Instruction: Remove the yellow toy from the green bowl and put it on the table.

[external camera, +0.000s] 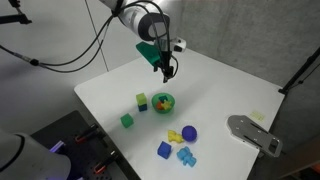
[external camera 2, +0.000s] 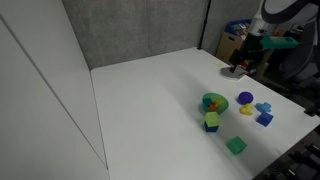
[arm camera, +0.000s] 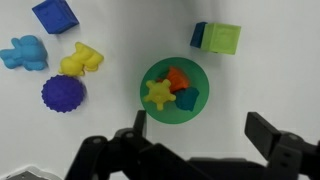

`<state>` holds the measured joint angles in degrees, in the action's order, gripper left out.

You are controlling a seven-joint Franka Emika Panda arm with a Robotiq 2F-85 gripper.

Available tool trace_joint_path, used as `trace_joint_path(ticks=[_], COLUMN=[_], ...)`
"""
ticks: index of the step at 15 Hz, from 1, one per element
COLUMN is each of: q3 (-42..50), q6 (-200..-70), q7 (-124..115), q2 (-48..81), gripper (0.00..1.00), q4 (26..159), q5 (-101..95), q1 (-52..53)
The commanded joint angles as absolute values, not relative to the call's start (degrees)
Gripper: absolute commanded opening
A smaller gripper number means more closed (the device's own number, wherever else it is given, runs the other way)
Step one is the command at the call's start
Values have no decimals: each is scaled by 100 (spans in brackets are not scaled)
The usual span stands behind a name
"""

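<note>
The green bowl (arm camera: 174, 112) stands on the white table (arm camera: 110, 130). It holds the yellow toy (arm camera: 158, 94), a chunky star-like piece, beside an orange piece (arm camera: 180, 78) and a blue piece (arm camera: 189, 99). My gripper (arm camera: 200, 128) is open and empty. It hangs high above the table, roughly over the bowl, apart from the toy. The bowl shows in both exterior views (external camera: 163, 102) (external camera 2: 213, 102), with the gripper (external camera: 165, 68) (external camera 2: 240, 66) well above the table.
A flatter yellow piece (arm camera: 80, 60), a purple ball (arm camera: 63, 94), a light-blue toy (arm camera: 22, 52) and a blue cube (arm camera: 55, 14) lie to one side of the bowl. A blue cube with a lime-green cube on top (external camera: 142, 100) and a plain green cube (external camera: 127, 120) stand nearby. A grey object (external camera: 253, 133) lies at the table edge.
</note>
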<state>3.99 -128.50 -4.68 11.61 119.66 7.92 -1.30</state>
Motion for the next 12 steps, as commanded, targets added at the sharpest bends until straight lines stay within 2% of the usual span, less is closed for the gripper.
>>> trace_joint_path(ticks=[1, 4, 5, 12], q3=[386, 367, 352, 415], q6=[-13048, -12740, -13031, -13240], q7=[-902, -857, -772, -955], q2=[1835, 2162, 1995, 2412], gripper=[100, 100, 100, 100], q4=[11623, 11444, 11736, 11485], q5=[665, 738, 761, 665], q1=[-132, -177, -177, -130])
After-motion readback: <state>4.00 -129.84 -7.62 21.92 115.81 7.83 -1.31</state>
